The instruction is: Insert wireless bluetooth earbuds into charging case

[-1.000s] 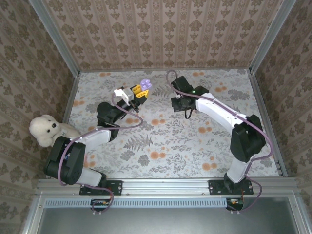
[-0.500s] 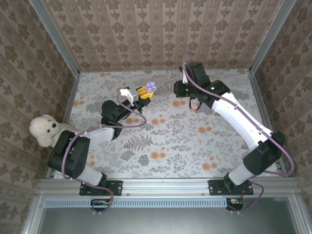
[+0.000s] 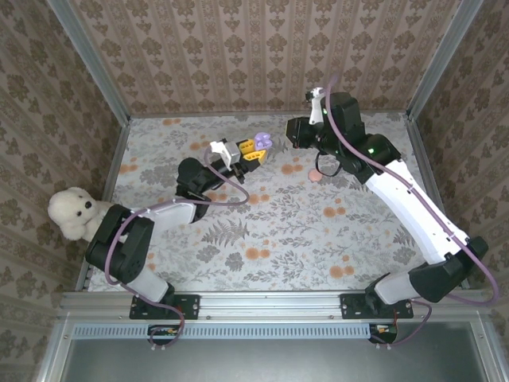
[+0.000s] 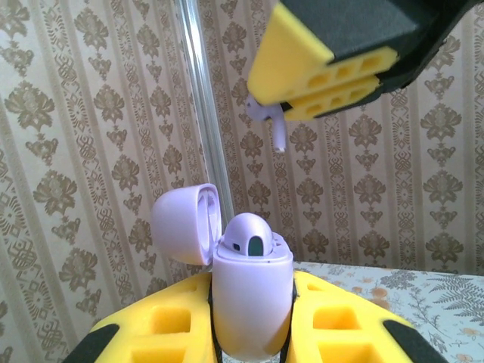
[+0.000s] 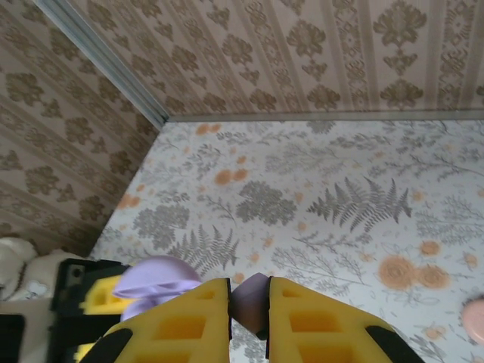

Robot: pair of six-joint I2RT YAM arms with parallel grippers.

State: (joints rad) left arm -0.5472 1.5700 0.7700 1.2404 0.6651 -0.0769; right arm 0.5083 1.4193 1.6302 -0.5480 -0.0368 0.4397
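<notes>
The left gripper (image 3: 253, 149) is closed on the lilac charging case (image 4: 252, 299), clamping its body upright between the 2 yellow fingers (image 4: 162, 325) over the far middle of the table (image 3: 262, 231). The case's lid (image 4: 185, 224) is swung open, and 1 earbud (image 4: 249, 238) is seated in the case. The right gripper (image 5: 249, 302) is pinched shut on the 2nd earbud (image 4: 266, 115), stem down, just above the open case and apart from it. A pink disc (image 3: 315, 173) lies on the table near the right arm, and a white plush toy (image 3: 71, 213) sits at the left edge.
</notes>
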